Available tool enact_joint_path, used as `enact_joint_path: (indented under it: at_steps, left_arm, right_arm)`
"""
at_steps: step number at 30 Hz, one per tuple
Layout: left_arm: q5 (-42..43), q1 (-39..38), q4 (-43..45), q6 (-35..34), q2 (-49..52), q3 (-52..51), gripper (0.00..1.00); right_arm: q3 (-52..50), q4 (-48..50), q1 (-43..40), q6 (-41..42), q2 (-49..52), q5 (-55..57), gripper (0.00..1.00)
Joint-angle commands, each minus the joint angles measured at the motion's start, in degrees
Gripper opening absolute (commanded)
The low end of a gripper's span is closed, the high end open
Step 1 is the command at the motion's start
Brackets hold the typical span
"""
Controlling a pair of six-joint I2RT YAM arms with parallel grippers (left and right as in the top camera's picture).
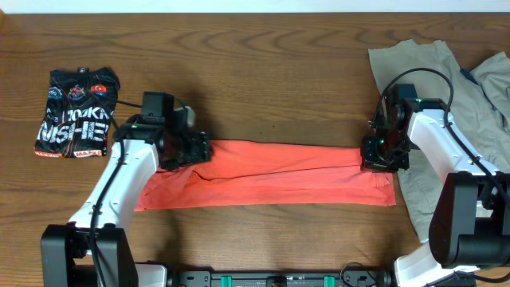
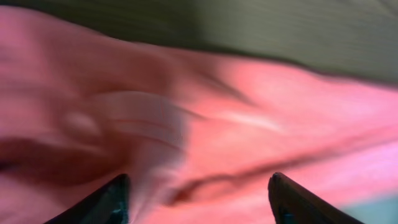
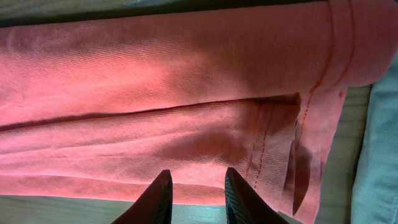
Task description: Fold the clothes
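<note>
The coral-red T-shirt [image 1: 271,171] lies folded into a long flat strip across the front middle of the table. My left gripper [image 1: 195,150] sits over the strip's upper left part. In the blurred left wrist view its jaws [image 2: 199,177] stand wide open just above the wrinkled red cloth [image 2: 280,106]. My right gripper [image 1: 382,153] is at the strip's right end. There the narrowly open jaws [image 3: 198,173] hover over the red cloth [image 3: 155,81] near its stitched hem, with nothing between them. No print shows.
Khaki-beige garments [image 1: 430,80] lie crumpled at the right, beside and under the right arm, and their edge [image 3: 382,155] touches the strip's end. A folded black printed shirt [image 1: 77,112] rests at the far left. Bare wood [image 1: 263,72] stretches behind the strip.
</note>
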Motion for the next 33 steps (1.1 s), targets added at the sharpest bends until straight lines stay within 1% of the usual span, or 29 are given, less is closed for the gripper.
enact_joint_path:
  at_steps: [1, 2, 4, 15, 16, 18, 21, 23, 25, 32, 33]
  left_arm:
    - [14.97, -2.36, -0.79, 10.49, 0.07, 0.24, 0.84]
    - [14.97, -3.10, -0.46, 12.11, 0.07, 0.24, 0.87]
    - [14.80, -4.09, 0.87, 13.55, 0.07, 0.24, 0.87]
    - [11.04, -4.33, 5.11, 13.00, -0.61, 0.37, 0.87]
    - [8.41, -4.24, 5.33, 12.13, -1.09, 0.42, 0.86]
    - [0.33, -3.98, 5.73, 8.41, -2.10, 0.44, 0.86]
    - [-14.62, -2.91, 5.51, -0.87, -3.13, 0.42, 0.86]
    - [-21.97, -1.64, 4.37, -7.72, -3.04, 0.42, 0.86]
    - [-24.35, -0.09, 3.34, -12.09, -2.51, 0.37, 0.86]
    - [-24.37, 4.74, 3.63, -13.44, 1.70, -1.90, 0.86]
    - [-24.37, 5.49, 3.63, -13.44, 2.73, -2.34, 0.86]
  right_arm:
    - [-0.24, 0.11, 0.44, -0.55, -0.15, 0.31, 0.27]
    - [-0.24, 0.13, 0.44, -0.55, -0.15, 0.31, 0.27]
    - [-0.24, 0.09, 0.44, -0.55, -0.15, 0.31, 0.27]
    - [-0.24, 0.07, 0.44, -0.57, -0.15, 0.33, 0.27]
    - [-0.24, 0.07, 0.44, -0.57, -0.15, 0.33, 0.27]
    - [-0.24, 0.09, 0.44, -0.57, -0.15, 0.33, 0.27]
    - [-0.24, 0.13, 0.44, -0.59, -0.15, 0.35, 0.27]
    - [-0.24, 0.13, 0.44, -0.59, -0.15, 0.33, 0.28]
    - [-0.24, 0.11, 0.44, -0.57, -0.15, 0.33, 0.28]
    - [-0.24, -0.74, 0.44, -0.57, -0.15, 1.33, 0.28]
    - [-0.24, -1.18, 0.42, -0.59, -0.15, 2.60, 0.31]
